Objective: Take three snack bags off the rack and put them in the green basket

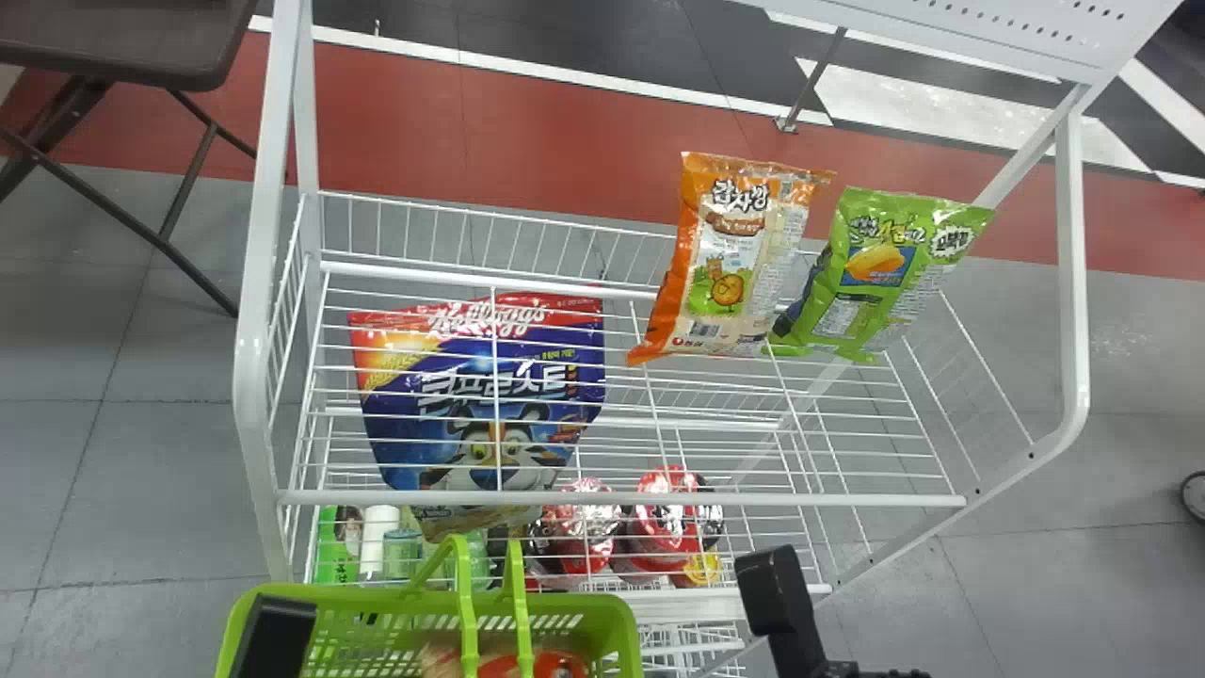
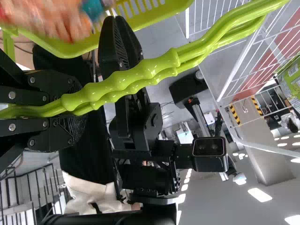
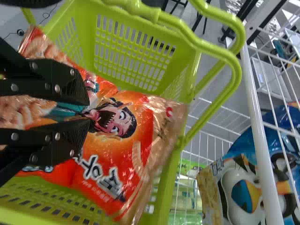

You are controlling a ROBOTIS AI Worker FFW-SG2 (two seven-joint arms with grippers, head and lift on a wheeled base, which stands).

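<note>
In the head view, my left gripper (image 1: 273,636) shows by its black wrist part over the basket's left side, and my right gripper (image 1: 781,598) by its wrist part right of the basket. The green basket (image 1: 621,631) stands before the rack. My left gripper (image 2: 56,110) is shut on its two handles (image 2: 126,77). Inside the basket opening, my right gripper (image 3: 89,111) is shut on a red-orange snack bag (image 3: 140,136). On the rack's right side hang an orange snack bag (image 1: 730,264) and a green snack bag (image 1: 875,273), side by side.
A large blue cereal bag (image 1: 480,377) stands at the left of the white wire rack (image 1: 621,497). Red packages (image 1: 668,518) and small bottles sit on a lower shelf. A brown folding chair (image 1: 113,42) is at the far left.
</note>
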